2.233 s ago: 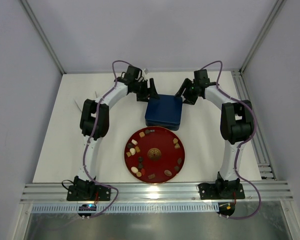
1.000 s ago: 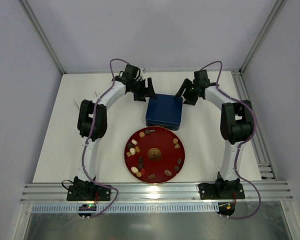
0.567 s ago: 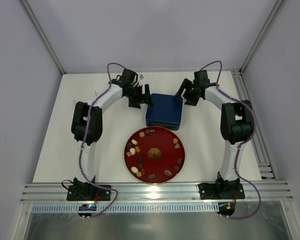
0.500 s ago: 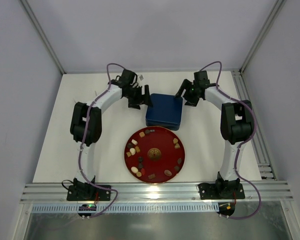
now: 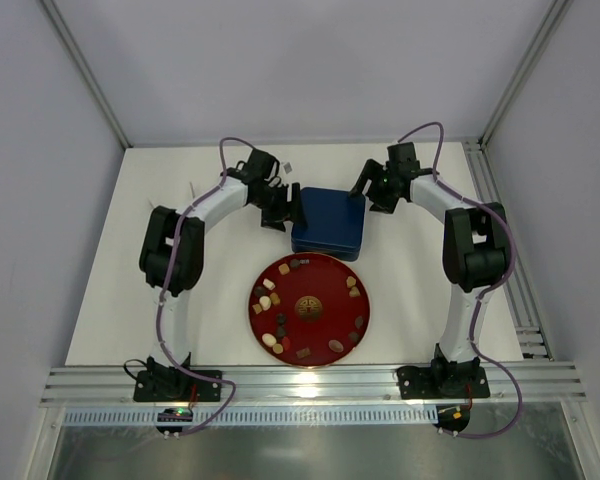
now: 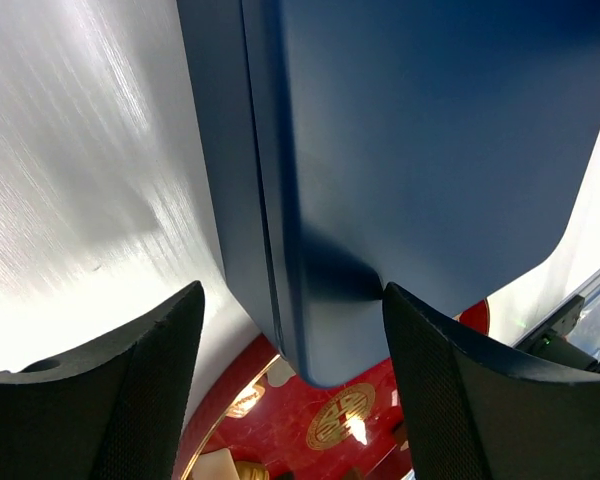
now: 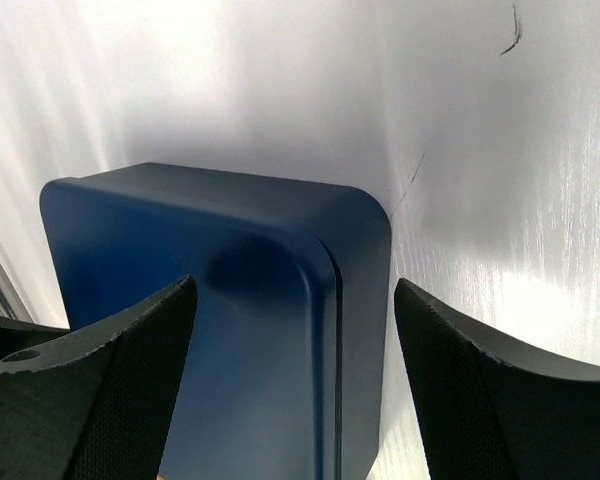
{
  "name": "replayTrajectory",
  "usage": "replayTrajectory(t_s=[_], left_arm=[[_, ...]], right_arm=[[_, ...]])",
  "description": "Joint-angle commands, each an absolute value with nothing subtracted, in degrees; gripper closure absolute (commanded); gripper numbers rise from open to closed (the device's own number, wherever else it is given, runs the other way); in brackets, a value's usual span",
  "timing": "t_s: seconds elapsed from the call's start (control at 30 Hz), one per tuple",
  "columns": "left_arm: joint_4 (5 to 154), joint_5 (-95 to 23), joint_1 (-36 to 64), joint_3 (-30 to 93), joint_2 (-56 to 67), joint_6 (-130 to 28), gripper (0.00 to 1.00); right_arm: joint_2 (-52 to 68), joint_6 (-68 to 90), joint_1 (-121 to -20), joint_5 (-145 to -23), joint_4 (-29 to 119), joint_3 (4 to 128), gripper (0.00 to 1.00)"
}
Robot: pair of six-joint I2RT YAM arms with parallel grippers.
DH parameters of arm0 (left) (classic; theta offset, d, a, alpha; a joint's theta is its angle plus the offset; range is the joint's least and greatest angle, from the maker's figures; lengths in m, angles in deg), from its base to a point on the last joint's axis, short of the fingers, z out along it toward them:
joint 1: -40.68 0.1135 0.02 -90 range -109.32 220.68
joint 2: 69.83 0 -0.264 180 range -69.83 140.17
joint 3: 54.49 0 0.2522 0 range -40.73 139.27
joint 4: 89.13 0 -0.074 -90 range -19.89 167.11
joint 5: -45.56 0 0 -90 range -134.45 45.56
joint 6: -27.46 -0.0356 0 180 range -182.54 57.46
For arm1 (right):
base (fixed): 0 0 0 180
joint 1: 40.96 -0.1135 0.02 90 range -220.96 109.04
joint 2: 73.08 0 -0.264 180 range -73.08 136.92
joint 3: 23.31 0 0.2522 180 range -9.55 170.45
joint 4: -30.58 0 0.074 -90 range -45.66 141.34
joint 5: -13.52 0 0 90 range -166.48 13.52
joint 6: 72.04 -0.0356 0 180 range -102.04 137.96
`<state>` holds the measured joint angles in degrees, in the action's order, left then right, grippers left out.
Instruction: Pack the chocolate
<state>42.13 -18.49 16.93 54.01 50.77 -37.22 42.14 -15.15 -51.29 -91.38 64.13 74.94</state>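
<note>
While the left gripper (image 5: 283,206) and right gripper (image 5: 368,192), jaws open, straddle the tin (image 5: 328,222), the chocolate (image 5: 270,300) lies on the plate (image 5: 326,288) by the worktop's (image 5: 130,300) near edge: light, probably brittle, best pinched gently across each piece.

The square tin (image 5: 328,222) is plain dark blue, the round plate (image 5: 326,282) red with a gold emblem (image 5: 308,306), the chocolate (image 5: 283,269) brown, tan and cream.

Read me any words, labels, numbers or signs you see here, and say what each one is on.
No words or numbers can be read anywhere.
The gold emblem at the centre of the red plate: a sign, too small and blurred to read.
The blue tin: plain lid, no lettering visible.
</note>
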Motion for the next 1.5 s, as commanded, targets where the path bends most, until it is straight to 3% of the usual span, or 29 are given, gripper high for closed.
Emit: replayTrajectory(t_s=[0.0,0.47,0.77,0.97,1.3,1.47], left_arm=[[40.7,-20.2,16.4,52.0,48.5,-37.5,0.30],[37.9,-20.8,15.6,50.7,48.9,-35.9,0.45],[39.0,-17.5,15.5,48.3,48.5,-33.8,0.41],[39.2,-18.2,15.5,49.2,48.9,-33.0,0.38],[35.6,-21.0,15.5,54.5,52.1,-33.5,0.38],[34.8,-21.3,15.5,56.5,53.5,-33.1,0.39]], right_arm=[[38.0,-13.8,-51.8,-91.2,62.7,73.9,0.20],[34.0,-14.1,-54.2,-92.1,61.1,69.1,0.21],[30.1,-15.9,-54.8,-93.3,58.7,62.9,0.21],[33.2,-15.1,-54.7,-91.0,61.2,66.2,0.21],[39.6,-14.2,-51.4,-89.0,63.9,69.0,0.30],[42.5,-13.5,-51.1,-88.0,65.4,70.9,0.41]])
